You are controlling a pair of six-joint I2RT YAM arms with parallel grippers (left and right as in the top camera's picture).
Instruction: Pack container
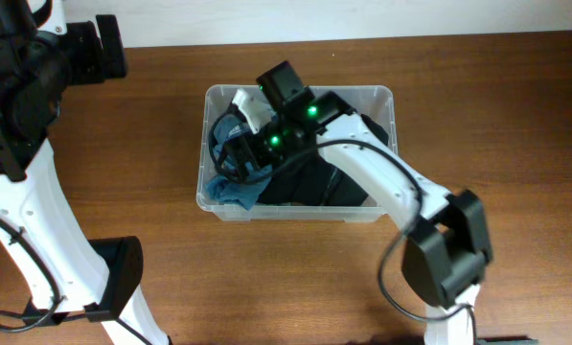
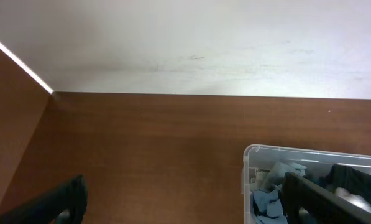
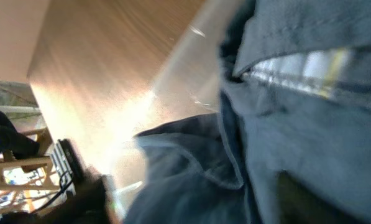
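The clear plastic container (image 1: 383, 94) sits mid-table, filled with clothes: a blue cloth (image 1: 230, 192) at its front left and dark garments (image 1: 314, 182) in the middle. My right gripper (image 1: 240, 158) reaches down into the container's left half. In the right wrist view its fingers (image 3: 191, 199) are spread apart, with grey-blue cloth (image 3: 297, 124) below them. My left gripper (image 1: 103, 48) is at the far left, away from the container. It is open and empty (image 2: 185, 211), and the container's corner (image 2: 250, 162) shows beside it.
The brown wooden table (image 1: 496, 115) surrounds the container. A white wall (image 2: 185, 43) runs along the back edge. The left arm's white links (image 1: 46, 220) stand at the left front, and the right arm's elbow (image 1: 448, 249) hangs over the front right.
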